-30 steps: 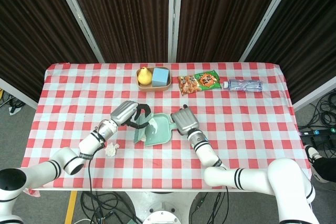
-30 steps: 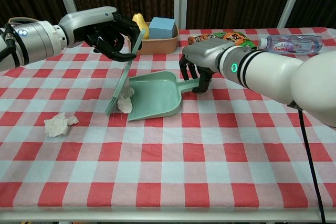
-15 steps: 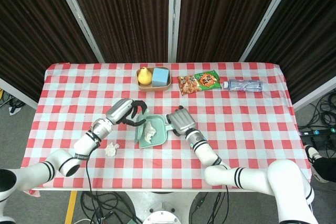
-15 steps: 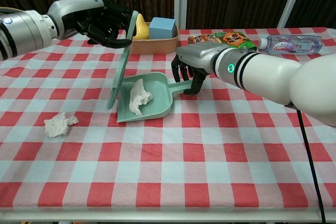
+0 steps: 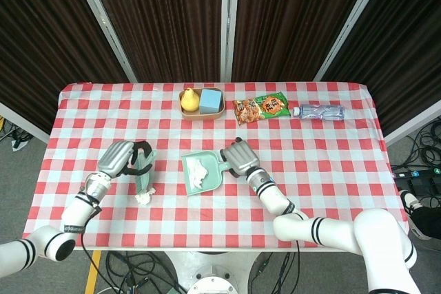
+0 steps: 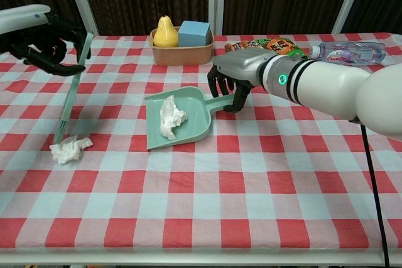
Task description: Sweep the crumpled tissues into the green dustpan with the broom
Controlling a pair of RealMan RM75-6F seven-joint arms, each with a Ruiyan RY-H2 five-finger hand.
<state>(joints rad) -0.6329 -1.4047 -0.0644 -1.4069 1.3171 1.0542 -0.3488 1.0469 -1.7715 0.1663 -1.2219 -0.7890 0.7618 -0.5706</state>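
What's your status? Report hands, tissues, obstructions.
Left hand holds broom, right hand grips dustpan handle. One tissue in pan, second tissue on cloth at broom tip. Path between looks open.

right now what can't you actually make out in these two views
- Dustpan handle: in both views the right hand wraps it, so the grip itself is hidden.
- Broom bristles: chest view shows the tip at the loose tissue; whether they touch is unclear.
- Left hand: chest view cuts its arm off at the left edge.
- Bottle label: too small to read.
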